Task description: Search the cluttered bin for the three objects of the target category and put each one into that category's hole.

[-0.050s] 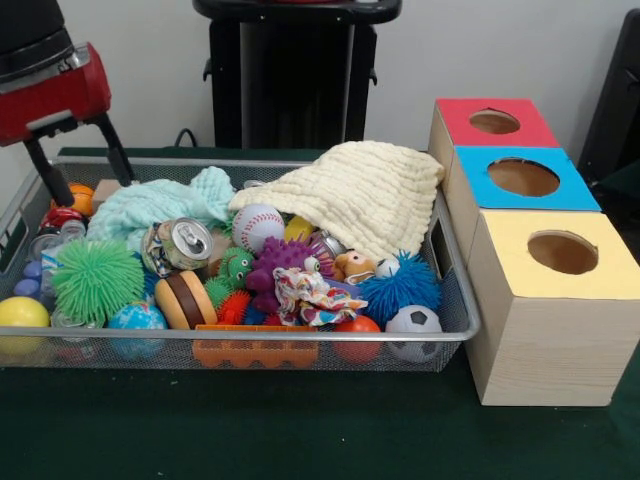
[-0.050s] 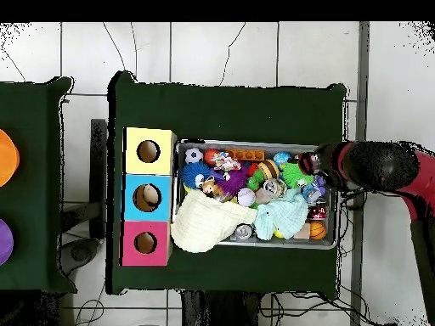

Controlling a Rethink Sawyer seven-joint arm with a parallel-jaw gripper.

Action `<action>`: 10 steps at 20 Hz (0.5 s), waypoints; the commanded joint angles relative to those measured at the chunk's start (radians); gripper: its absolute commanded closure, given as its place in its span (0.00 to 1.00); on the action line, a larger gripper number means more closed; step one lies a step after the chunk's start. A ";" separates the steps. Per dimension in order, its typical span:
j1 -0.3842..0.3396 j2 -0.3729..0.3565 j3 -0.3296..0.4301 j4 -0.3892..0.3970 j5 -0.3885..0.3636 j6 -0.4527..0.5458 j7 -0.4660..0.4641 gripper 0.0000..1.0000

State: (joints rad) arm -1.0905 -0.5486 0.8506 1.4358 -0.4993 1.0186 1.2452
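Hovering Over the Bin's End, Tool Empty

Hanging above one short end of the wire bin (image 1: 440, 300), the tool (image 1: 78, 160) shows two dark fingers (image 1: 115, 148) spread apart with nothing between them; their tips are still well above the bin's rim. In the overhead view the red and black arm (image 2: 382, 165) crosses the bin's end farthest from the boxes.

Behind the tool, in the bin's back corner, lie an orange ball (image 1: 82, 198) and a small red piece beside it. Further along the bin from the tool sits a mint cloth (image 1: 160, 205), then a dented drink can (image 1: 185, 243), a green spiky ball (image 1: 97, 278), a toy burger (image 1: 185, 298), a globe ball (image 1: 137, 318) and a yellow ball (image 1: 22, 313) near the front rim. Toward the bin's middle are a baseball (image 1: 257, 226), a purple spiky toy (image 1: 285, 262) and an orange tray-like piece (image 1: 255, 351) against the front wall. A cream knitted cloth (image 1: 350, 195) drapes over the bin's boxes-side end, with a blue spiky ball (image 1: 400, 285) and a small soccer ball (image 1: 414, 330) in front of it.

Beside that end of the bin, well apart from the tool, three wooden boxes stand in a row on the green tabletop (image 1: 300, 430): the red-topped box (image 1: 495, 122), blue-topped box (image 1: 523, 178) and yellow-topped box (image 1: 560, 255), each with a round hole.
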 commanded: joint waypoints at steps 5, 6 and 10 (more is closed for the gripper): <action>0.028 0.002 0.046 -0.094 -0.072 0.010 -0.326 0.00; 0.030 -0.003 0.047 -0.096 -0.077 -0.002 -0.320 0.00; 0.031 0.005 0.049 -0.082 -0.087 -0.046 -0.299 0.00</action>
State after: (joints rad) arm -1.0868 -0.5563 0.8608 1.3835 -0.5086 1.0179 1.2450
